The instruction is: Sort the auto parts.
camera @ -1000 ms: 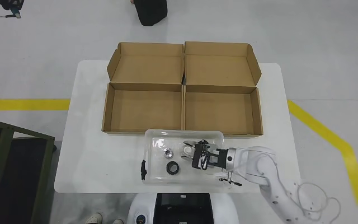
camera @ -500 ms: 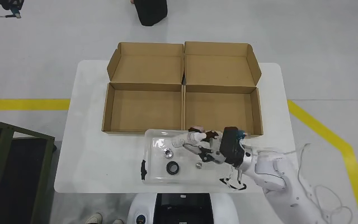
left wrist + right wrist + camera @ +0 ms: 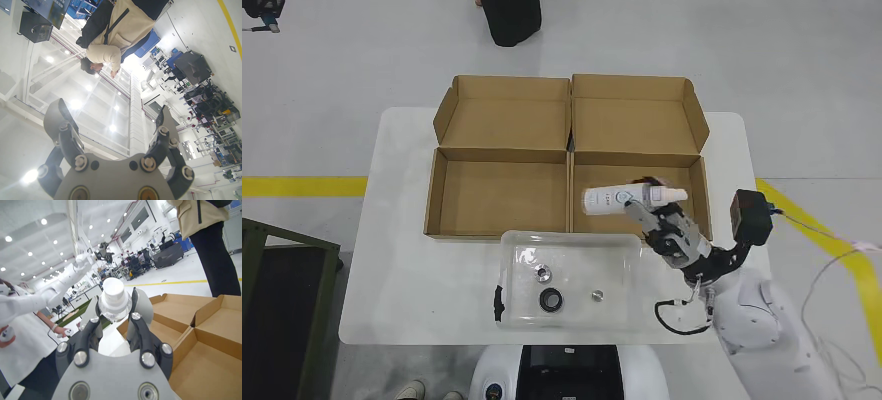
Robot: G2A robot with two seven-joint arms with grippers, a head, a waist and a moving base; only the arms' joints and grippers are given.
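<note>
My right gripper is shut on a clear bottle with a white cap, held lying sideways above the near edge of the right cardboard box. In the right wrist view the bottle sits cap-outward between the fingers of the gripper. A clear plastic tray at the table's front holds a silver nut, a black ring and a small silver part. My left gripper is open, holds nothing and points out across the room.
Two open cardboard boxes stand side by side behind the tray, the left box and the right one, lids folded back. In the right wrist view the boxes lie past the gripper, and the other arm is raised high.
The right gripper has lifted the bottle out of the tray and carried it back and to the right, over the right box's near edge.
</note>
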